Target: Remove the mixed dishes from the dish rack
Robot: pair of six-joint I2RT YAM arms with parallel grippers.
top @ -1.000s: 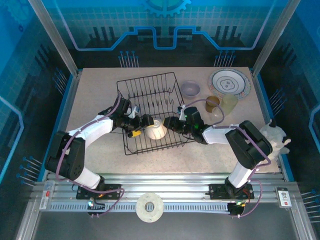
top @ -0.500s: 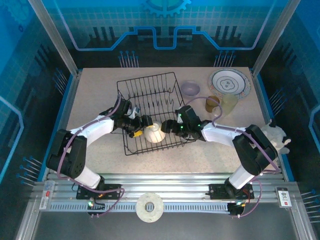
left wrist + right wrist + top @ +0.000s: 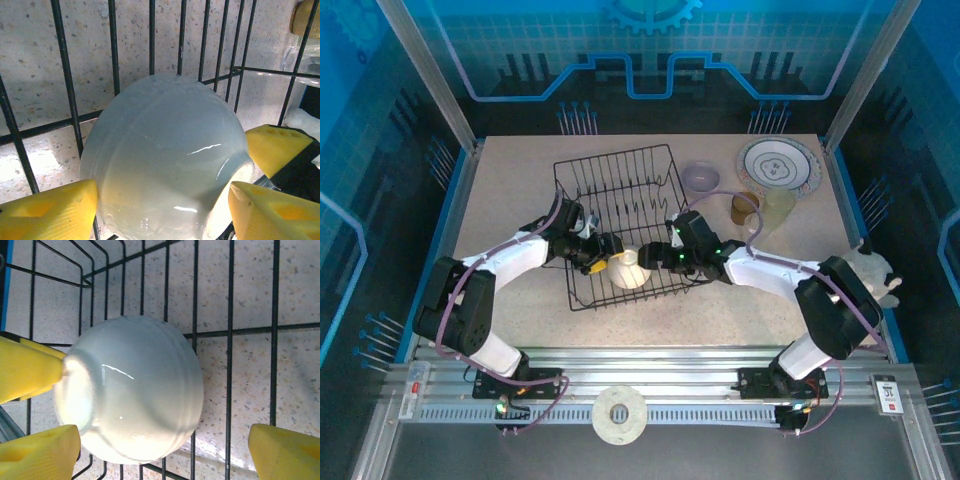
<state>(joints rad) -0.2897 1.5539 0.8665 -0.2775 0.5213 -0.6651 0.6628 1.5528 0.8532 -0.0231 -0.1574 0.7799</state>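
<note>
Centrally, found small cream bowl (image 3: 630, 270) lying sideways in dish rack (image 3: 615, 153), flanked frame-left by left hand (image 3: 162, 200), grip undeterminable, frame-right by right hand (image 3: 164, 440), spread open.

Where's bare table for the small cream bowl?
The speckled table is bare left of the black wire dish rack and along the near strip before it. Crowded far right: squiggle-patterned round plate, greyish bowl, brown cup, translucent cup.
</note>
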